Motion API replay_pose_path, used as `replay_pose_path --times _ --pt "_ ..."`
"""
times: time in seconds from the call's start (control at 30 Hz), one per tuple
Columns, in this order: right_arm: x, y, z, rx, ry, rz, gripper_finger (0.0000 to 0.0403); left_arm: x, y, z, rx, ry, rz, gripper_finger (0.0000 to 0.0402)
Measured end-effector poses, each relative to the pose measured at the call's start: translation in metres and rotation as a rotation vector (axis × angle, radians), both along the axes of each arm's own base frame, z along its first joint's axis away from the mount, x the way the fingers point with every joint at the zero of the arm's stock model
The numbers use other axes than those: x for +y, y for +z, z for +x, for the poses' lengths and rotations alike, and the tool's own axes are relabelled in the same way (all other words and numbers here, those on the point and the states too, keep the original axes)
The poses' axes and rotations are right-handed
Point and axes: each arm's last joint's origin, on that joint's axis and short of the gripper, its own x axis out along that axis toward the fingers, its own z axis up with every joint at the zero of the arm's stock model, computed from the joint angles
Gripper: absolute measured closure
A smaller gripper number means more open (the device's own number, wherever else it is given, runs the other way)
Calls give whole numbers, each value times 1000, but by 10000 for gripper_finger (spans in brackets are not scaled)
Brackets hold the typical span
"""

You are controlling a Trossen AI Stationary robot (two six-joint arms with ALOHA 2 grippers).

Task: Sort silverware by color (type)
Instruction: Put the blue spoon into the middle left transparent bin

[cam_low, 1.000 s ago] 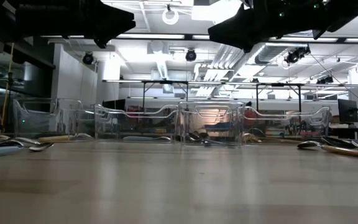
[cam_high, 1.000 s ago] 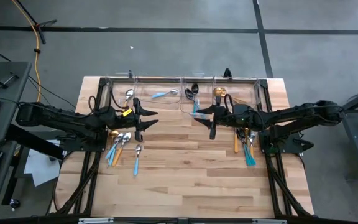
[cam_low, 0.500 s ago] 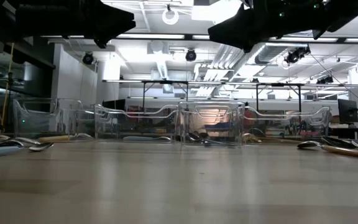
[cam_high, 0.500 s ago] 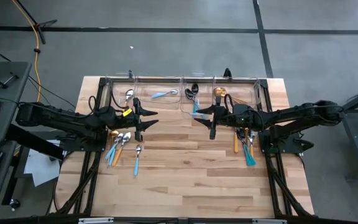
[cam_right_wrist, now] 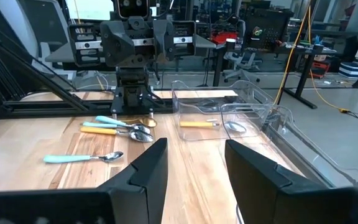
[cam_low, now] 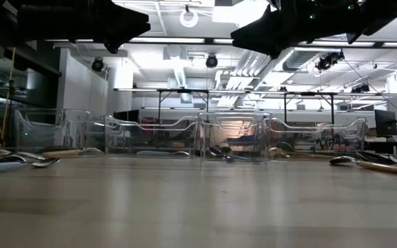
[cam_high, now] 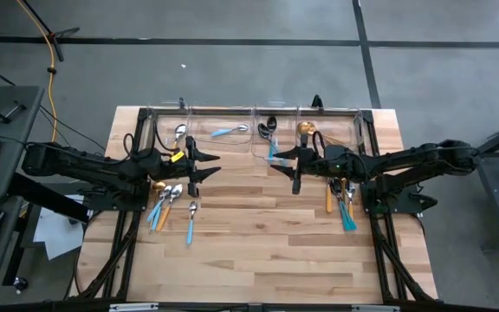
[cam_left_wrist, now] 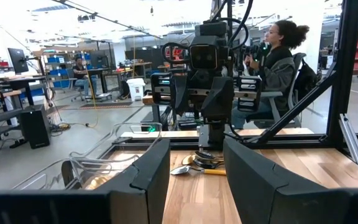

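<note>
Nothing moved: left gripper (cam_high: 204, 165) and right gripper (cam_high: 286, 163), both spread, empty; loose silverware (cam_high: 170, 204) at left gripper's 7 o'clock.

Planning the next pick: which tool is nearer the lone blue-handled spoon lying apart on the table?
Left. The left tool hovers just beyond the spoon; the right tool is farther across the table.

I look across a grey concrete floor (cam_high: 232, 52) toward desks (cam_left_wrist: 17, 102), ceiling lights (cam_low: 164, 41) and a seated person (cam_left_wrist: 278, 62)
</note>
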Motion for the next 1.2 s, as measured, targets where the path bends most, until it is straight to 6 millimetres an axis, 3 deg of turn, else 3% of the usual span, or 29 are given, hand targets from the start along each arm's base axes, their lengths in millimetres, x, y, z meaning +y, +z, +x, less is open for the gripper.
replay_pose_path --times 0.57,0.77,1.0,1.2 --pt "0 0 0 0 0 0 258 0 0 0 0 -1 -3 263" --pt "0 0 0 0 0 0 258 -5 3 3 9 -95 -219 263" --pt "0 -2 0 25 0 1 258 -42 24 15 321 -246 -390 263" --pt "0 -4 0 37 -4 35 258 -87 29 1 711 -203 -610 264"
